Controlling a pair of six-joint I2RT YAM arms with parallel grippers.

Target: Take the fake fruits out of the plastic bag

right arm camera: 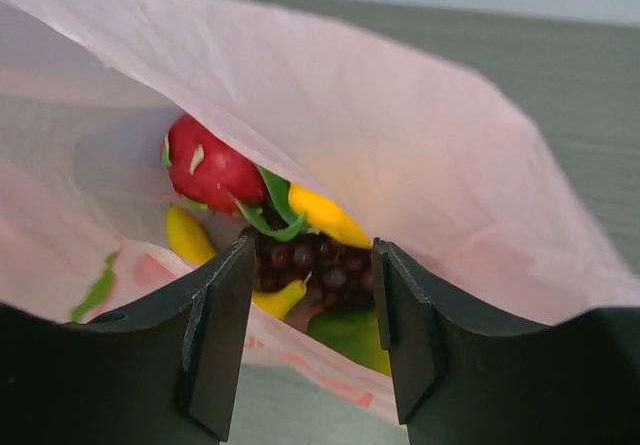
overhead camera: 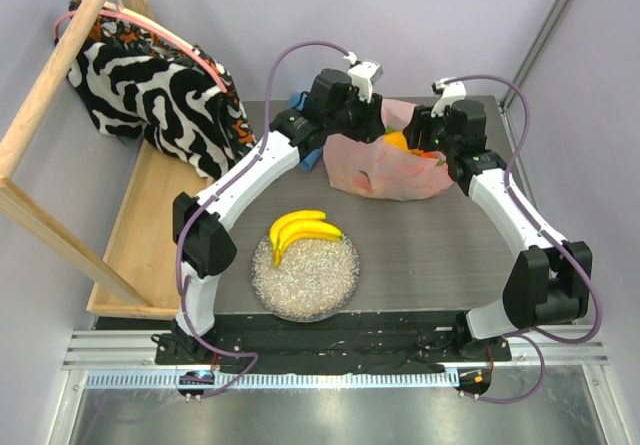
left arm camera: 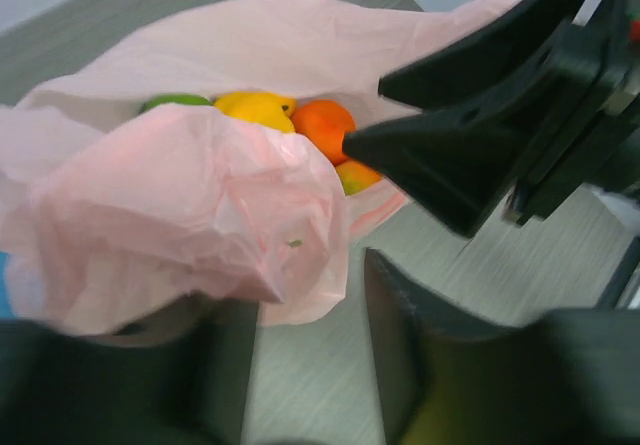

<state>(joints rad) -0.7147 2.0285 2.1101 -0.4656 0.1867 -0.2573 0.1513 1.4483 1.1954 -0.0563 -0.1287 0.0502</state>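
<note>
Overhead; wrist close-ups sharing plastic bag [left arm camera: 180, 205]

The plastic bag [left arm camera: 190, 215] looks thin, crinkly and translucent; the fake fruits [left arm camera: 322, 125] are smooth and glossy.

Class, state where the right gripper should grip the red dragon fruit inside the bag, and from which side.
Probably across the dragon fruit's rounded red body, entering through the plastic bag's open mouth: the fruit lies exposed there above the grapes, while pink film covers it overhead.

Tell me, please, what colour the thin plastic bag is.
The plastic bag is translucent pink, clearest in the left wrist view.
</note>
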